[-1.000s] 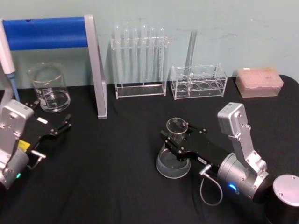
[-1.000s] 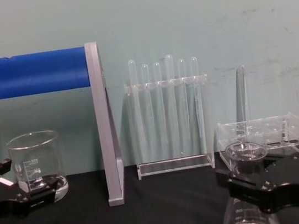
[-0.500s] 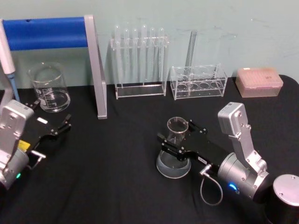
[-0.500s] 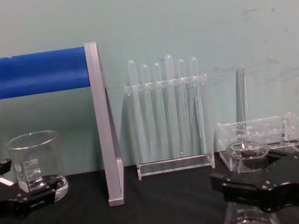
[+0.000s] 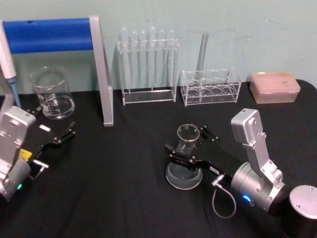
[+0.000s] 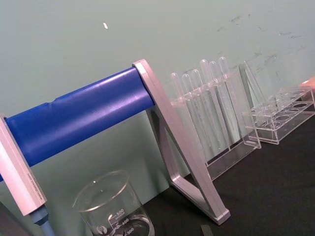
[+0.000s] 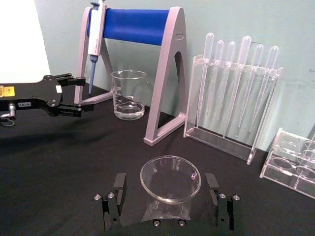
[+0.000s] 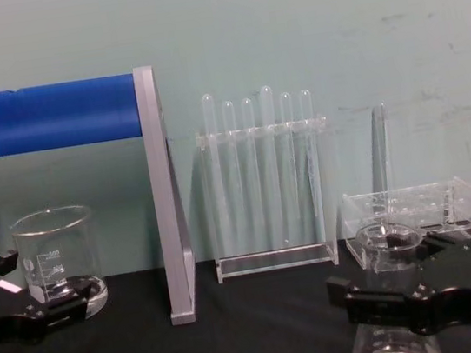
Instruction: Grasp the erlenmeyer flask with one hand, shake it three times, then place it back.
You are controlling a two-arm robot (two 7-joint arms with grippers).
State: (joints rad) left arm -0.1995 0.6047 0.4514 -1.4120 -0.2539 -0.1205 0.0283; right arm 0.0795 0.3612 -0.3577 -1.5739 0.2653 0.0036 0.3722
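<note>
The erlenmeyer flask (image 5: 184,174), clear glass with a wide round base and a flared rim, stands upright on the black table (image 5: 124,183), right of centre. My right gripper (image 5: 187,144) is open around its neck, one black finger on each side. In the right wrist view the flask's rim (image 7: 171,184) sits between the spread fingers (image 7: 114,199) with a gap on both sides. The chest view shows the flask (image 8: 390,244) at the lower right with the right gripper (image 8: 387,269) level with its neck. My left gripper (image 5: 55,121) rests open at the table's left, holding nothing.
A glass beaker (image 5: 52,94) stands at the back left beside a blue-barred pipette stand (image 5: 101,74). Along the back wall are a rack of tall tubes (image 5: 147,62), a low clear rack (image 5: 210,87) and a pink tip box (image 5: 275,87).
My right gripper's fingers have spread apart off the flask's neck, and the flask now stands free on the table. The left arm has not moved.
</note>
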